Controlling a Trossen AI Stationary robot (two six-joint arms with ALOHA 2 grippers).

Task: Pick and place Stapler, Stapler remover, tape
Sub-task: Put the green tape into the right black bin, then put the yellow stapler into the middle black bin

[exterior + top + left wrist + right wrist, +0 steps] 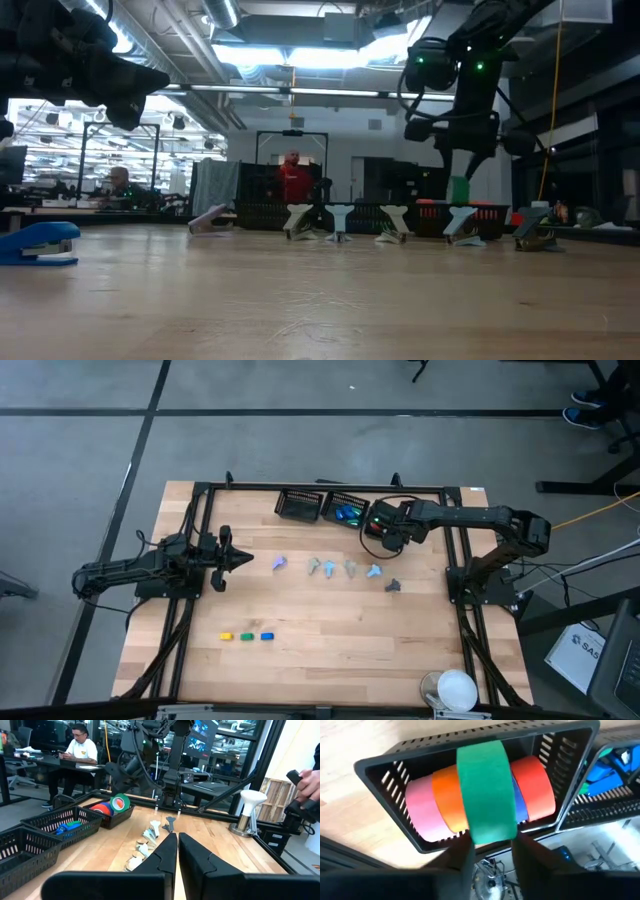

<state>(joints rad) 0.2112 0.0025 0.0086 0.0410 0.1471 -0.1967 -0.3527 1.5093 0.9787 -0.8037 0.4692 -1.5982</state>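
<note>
Above basket rim (380,762), green tape (487,790)

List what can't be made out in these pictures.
- Blue roll, right wrist view: mostly hidden behind the green roll.
- Blue stapler, low view: cut off by the picture's left edge.
- Yellow, green and blue pieces, high view: too small to tell their shape.

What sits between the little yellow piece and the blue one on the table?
One small green piece, in line with the yellow piece and blue piece; the high view shows it.
</note>
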